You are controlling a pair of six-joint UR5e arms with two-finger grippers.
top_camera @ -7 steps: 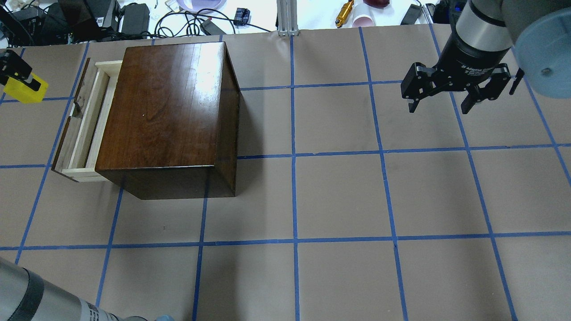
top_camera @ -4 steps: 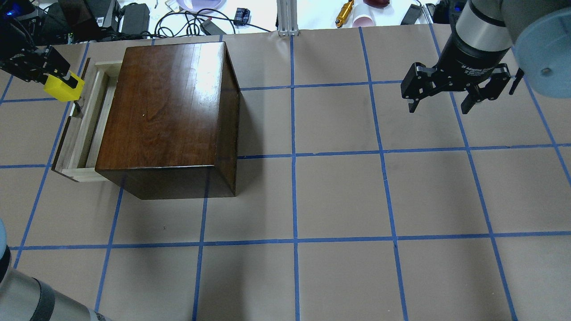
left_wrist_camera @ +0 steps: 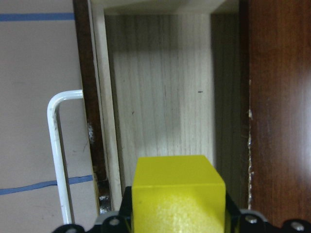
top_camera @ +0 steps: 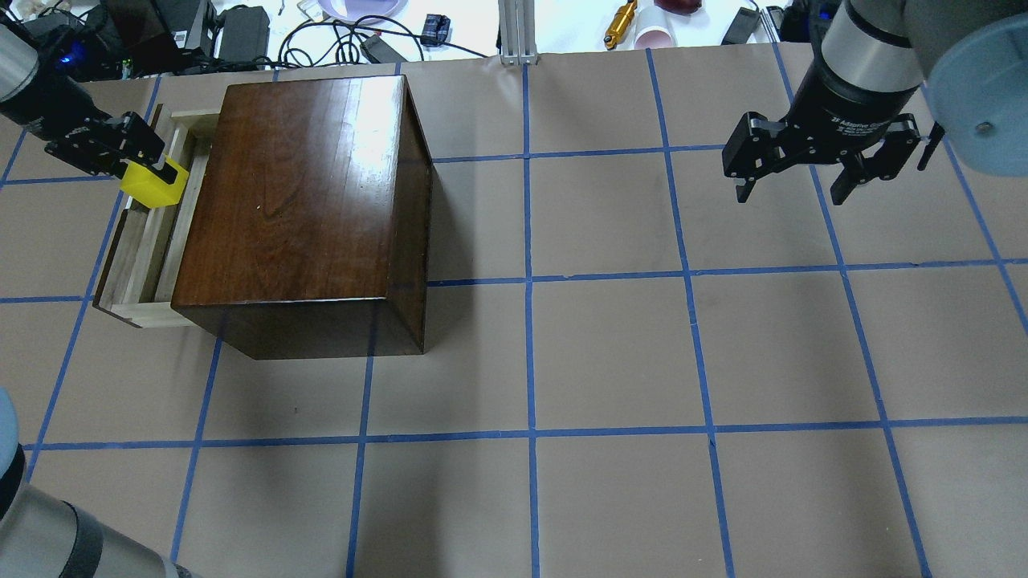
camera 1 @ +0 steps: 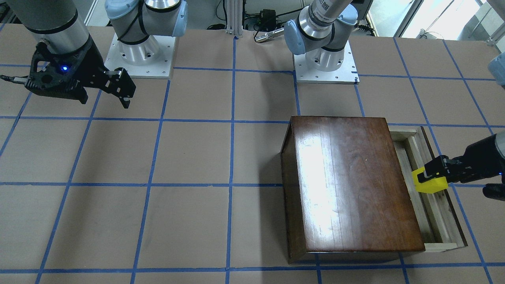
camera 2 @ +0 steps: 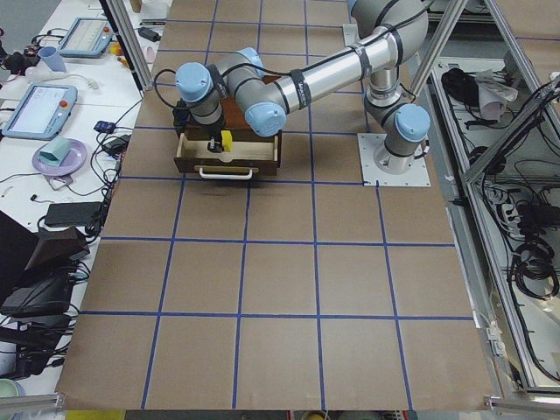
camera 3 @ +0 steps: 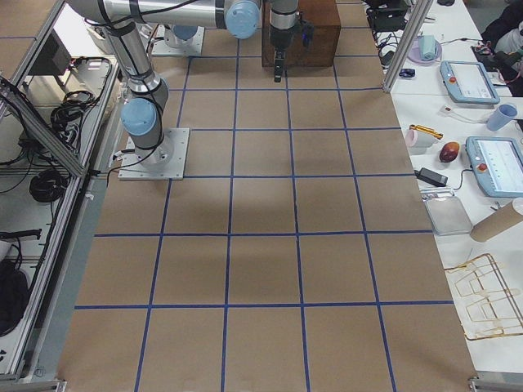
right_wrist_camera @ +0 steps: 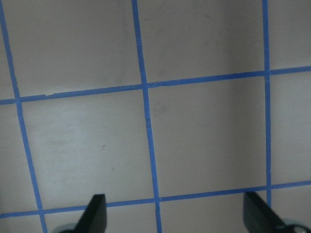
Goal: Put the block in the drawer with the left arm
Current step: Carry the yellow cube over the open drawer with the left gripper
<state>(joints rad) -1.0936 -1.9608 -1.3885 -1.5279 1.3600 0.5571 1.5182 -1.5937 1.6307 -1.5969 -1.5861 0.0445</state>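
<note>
"From overhead, where's the block (top_camera: 152,185)?"
"Clenched in the left jaws, above the open drawer (top_camera: 148,257). The left wrist view adds the white handle (left_wrist_camera: 58,155), unseen from overhead."
"Right jaws?"
"Spread apart, holding nothing, well away."

Bright, diffuse overhead light, exposure even. The glossy cabinet (top_camera: 305,193) top throws a broad white glare streak in the overhead and front views. Soft-edged shadows lie on the bench (top_camera: 610,353) beside the cabinet. Windows are blown out at top right of the front view. In the left wrist view the block (left_wrist_camera: 179,194) is close and soft, the drawer (left_wrist_camera: 160,107) floor sharp, with a shadow band at its far end. The right wrist view is dimmer, and the right gripper (right_wrist_camera: 177,217) reads as a black silhouette.
</note>
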